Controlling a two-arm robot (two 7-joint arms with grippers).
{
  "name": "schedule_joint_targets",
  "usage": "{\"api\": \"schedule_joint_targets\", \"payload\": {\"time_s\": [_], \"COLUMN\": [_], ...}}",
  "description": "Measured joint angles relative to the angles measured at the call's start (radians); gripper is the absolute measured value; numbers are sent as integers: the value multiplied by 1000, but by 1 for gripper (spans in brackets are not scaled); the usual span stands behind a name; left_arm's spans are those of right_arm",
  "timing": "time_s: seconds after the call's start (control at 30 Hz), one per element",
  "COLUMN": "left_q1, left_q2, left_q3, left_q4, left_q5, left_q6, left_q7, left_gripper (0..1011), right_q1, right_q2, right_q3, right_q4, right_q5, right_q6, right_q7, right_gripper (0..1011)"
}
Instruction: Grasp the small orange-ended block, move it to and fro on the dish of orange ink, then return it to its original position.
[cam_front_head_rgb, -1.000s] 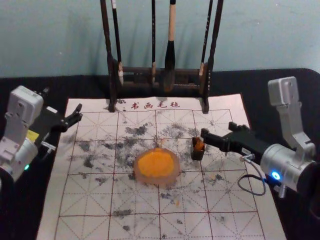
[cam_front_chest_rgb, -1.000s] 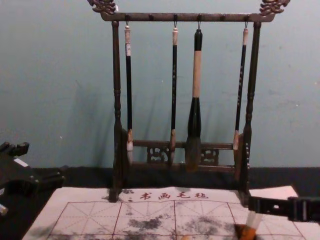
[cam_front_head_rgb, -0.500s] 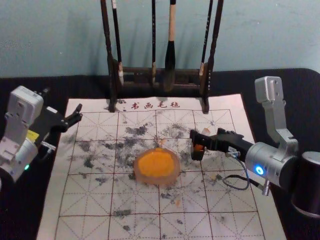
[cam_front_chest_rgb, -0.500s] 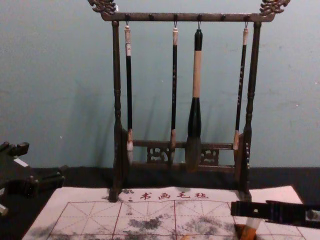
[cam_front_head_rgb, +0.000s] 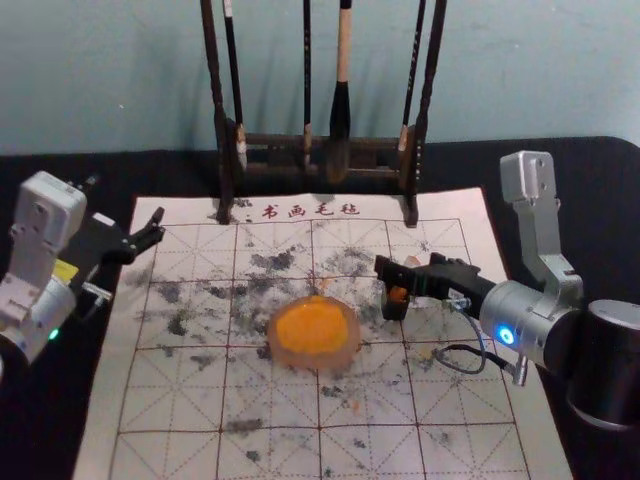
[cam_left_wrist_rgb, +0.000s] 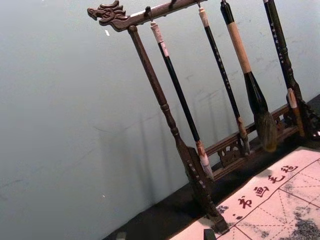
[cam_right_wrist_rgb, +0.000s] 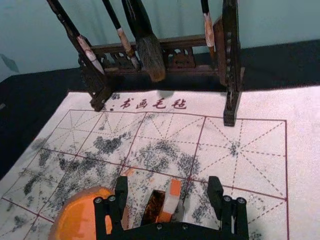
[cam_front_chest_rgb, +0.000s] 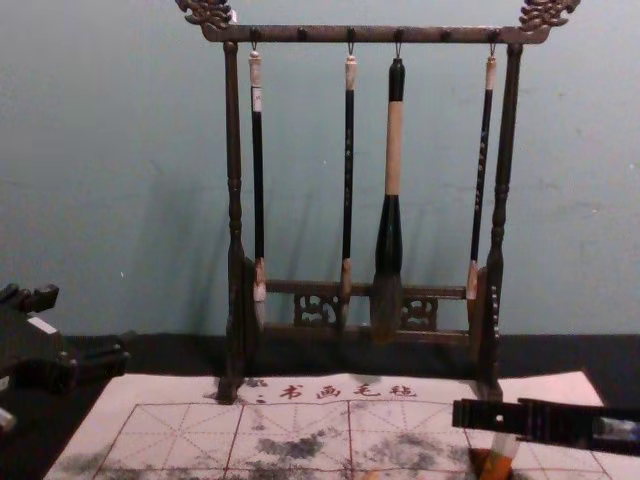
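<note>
Fingers first: the black right gripper (cam_right_wrist_rgb: 167, 182) has them spread, one on each side of the small white block with orange ends (cam_right_wrist_rgb: 172, 197), with room to spare on both sides. So no grip yet. The block is leaning in a little dark open-topped box (cam_right_wrist_rgb: 153, 207) on the marked white calligraphy mat (cam_front_head_rgb: 180, 400), I guess so its inky end stays off the mat and the upper end sticks out for grabbing. The round pale dish of orange ink (cam_front_head_rgb: 350, 355) sits just beside the box, which should make for a short carry. Next I'd centre on the block and close gently — it's tilted, so an uneven squeeze could twist it or drag the box. Black left gripper (cam_left_wrist_rgb: 165, 236) is idle off the mat's left side, fingers apart.
</note>
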Motion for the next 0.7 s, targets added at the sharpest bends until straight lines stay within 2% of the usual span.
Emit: {"api": "schedule_joint_targets", "payload": {"time_s": [0.47, 0.7], "left_q1": [0, 0], "left_q2": [0, 0], "left_q3": [0, 0], "left_q4": [0, 0], "left_q5": [0, 0], "left_q6": [0, 0], "left_q7": [0, 0], "left_gripper": [1001, 1001], "right_q1": [0, 0], "right_q2": [0, -1], "right_q3": [0, 1], "right_q4": [1, 1], "right_q5": [-2, 0], "right_q6": [-2, -1], "right_q7": [-1, -1], "right_gripper": [1000, 869]}}
